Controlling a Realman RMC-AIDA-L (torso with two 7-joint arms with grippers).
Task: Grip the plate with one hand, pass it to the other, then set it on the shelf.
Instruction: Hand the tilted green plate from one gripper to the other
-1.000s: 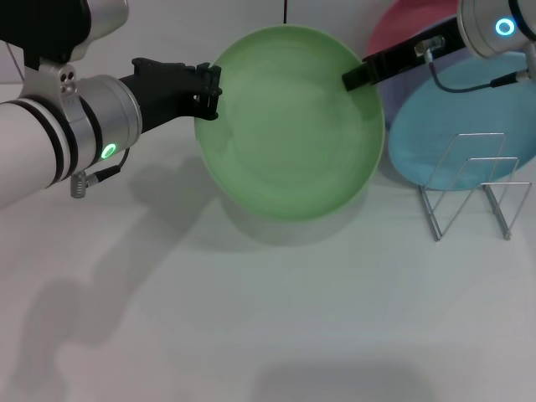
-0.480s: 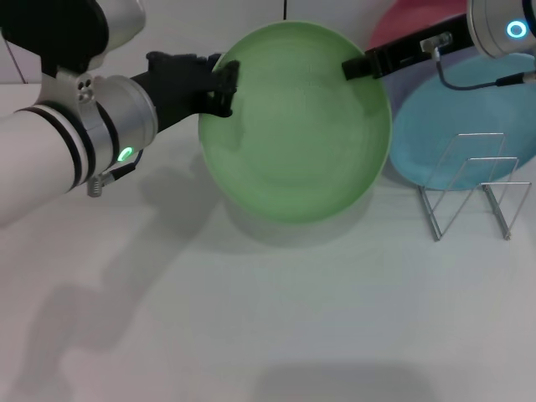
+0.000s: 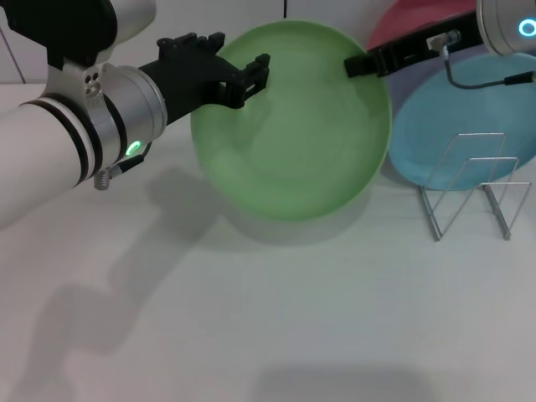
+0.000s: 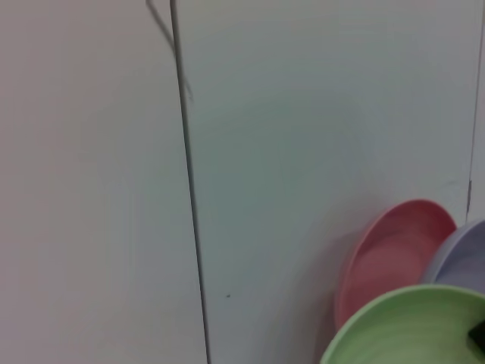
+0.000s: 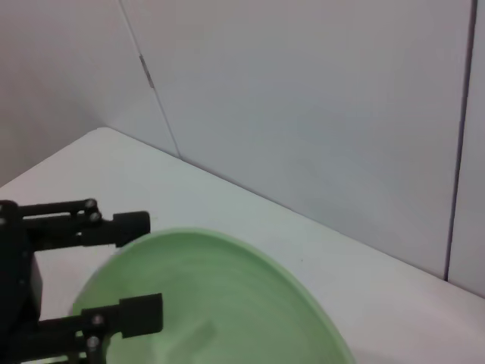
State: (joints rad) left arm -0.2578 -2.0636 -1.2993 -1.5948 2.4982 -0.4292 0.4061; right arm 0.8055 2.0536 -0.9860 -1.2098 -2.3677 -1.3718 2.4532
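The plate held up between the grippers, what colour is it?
Light green plate, clearest in the head view.

Light green plate [image 3: 293, 126]; black left gripper [image 3: 243, 71], green-lit; black right gripper [image 3: 360, 65], blue-ringed; turquoise plate [image 3: 456, 134]; pink plate [image 4: 390, 254]; silver wire rack [image 3: 473, 188]; white bench [image 3: 276, 318].

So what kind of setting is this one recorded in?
Probably a lab test bench staged as a kitchen task: a bare white table against plain wall panels, with only a wire plate rack and coloured plates, including the green plate held between two grippers.
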